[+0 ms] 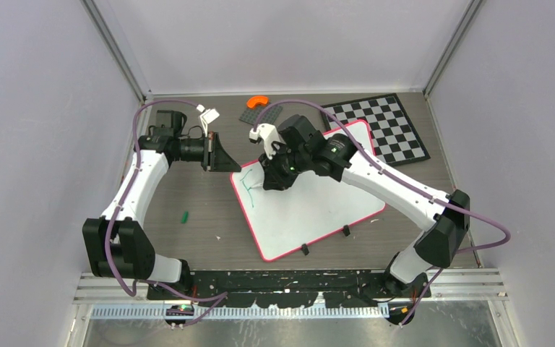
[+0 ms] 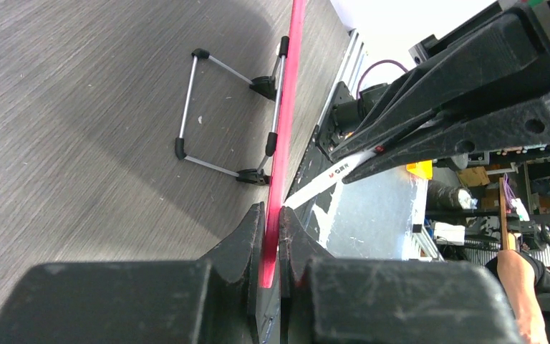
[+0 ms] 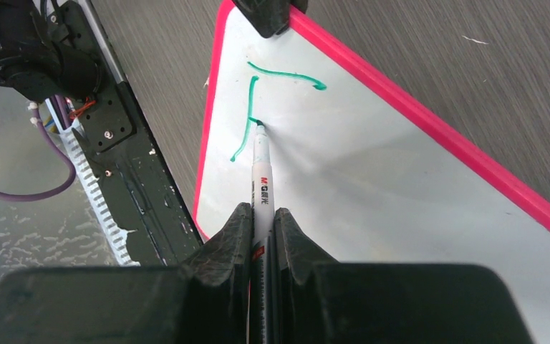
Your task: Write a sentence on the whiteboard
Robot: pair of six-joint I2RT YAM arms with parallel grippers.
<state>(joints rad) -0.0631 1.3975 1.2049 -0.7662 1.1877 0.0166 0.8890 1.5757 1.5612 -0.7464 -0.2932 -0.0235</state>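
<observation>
Tabletop of grey wood grain fills most of what we see, and the whiteboard is held up above it right of centre, turned at an angle, with its far right corner over the near left edge of the chessboard. Two small black clips sit on the board's near edge. From the left side the left gripper reaches the board's far left corner, and we see its two fingers pressed together on the thin red-pink rim, pinching it. The right gripper hangs over the far left part of the board, its fingers closed tight around a slim white marker that points away from the wrist. The marker's tip touches the white surface. Of the sentence we can make out only a first green figure near that far left corner: a curved top bar and a long downstroke, with the tip resting at the end of a short stroke that branches off the downstroke partway along. A small green piece lies on the bare wood to the left, well apart from the board.
</observation>
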